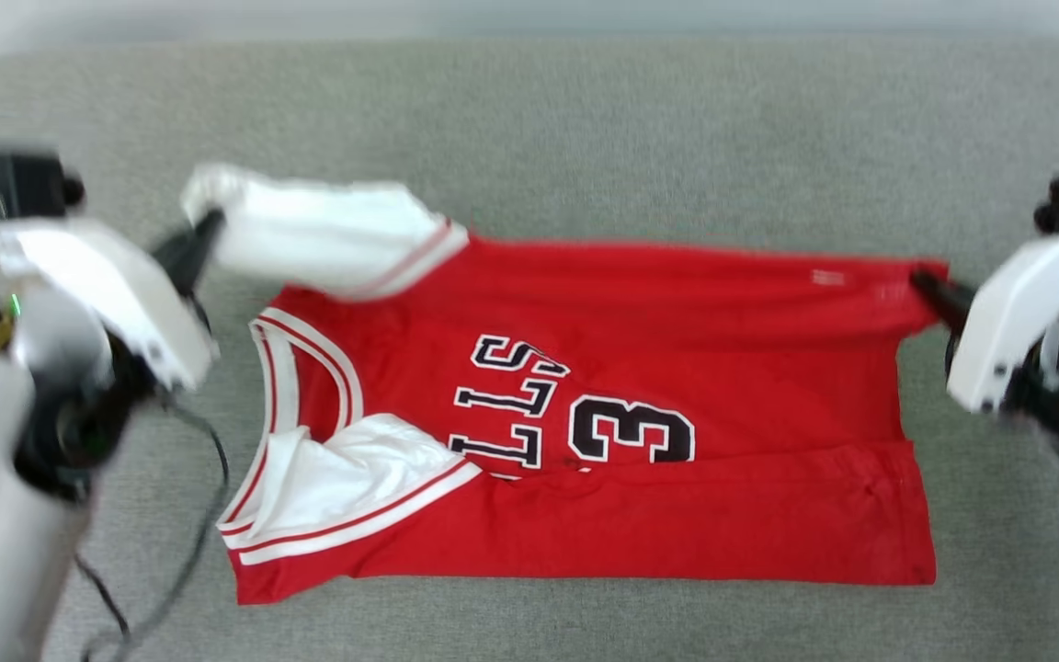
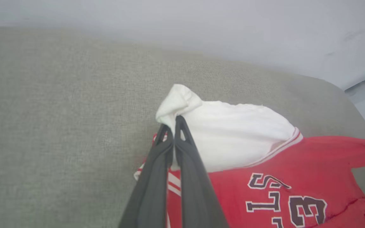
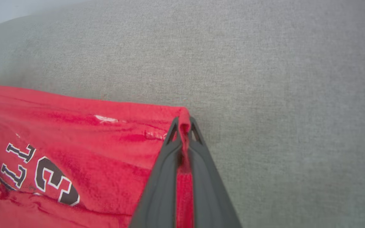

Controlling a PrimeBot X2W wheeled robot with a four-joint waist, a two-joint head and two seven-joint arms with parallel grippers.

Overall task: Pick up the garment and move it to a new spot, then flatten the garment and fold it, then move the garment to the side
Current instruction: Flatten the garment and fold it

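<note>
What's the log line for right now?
left pincer: shut on white sleeve | right pincer: shut on hem corner | jersey: on grey fabric

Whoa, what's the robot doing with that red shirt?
The robot is folding a red jersey on a grey fabric surface. Its left claw is shut on the far white sleeve, and its right claw is shut on the far hem corner. The near long edge looks folded over the front, covering part of the letters.
</note>
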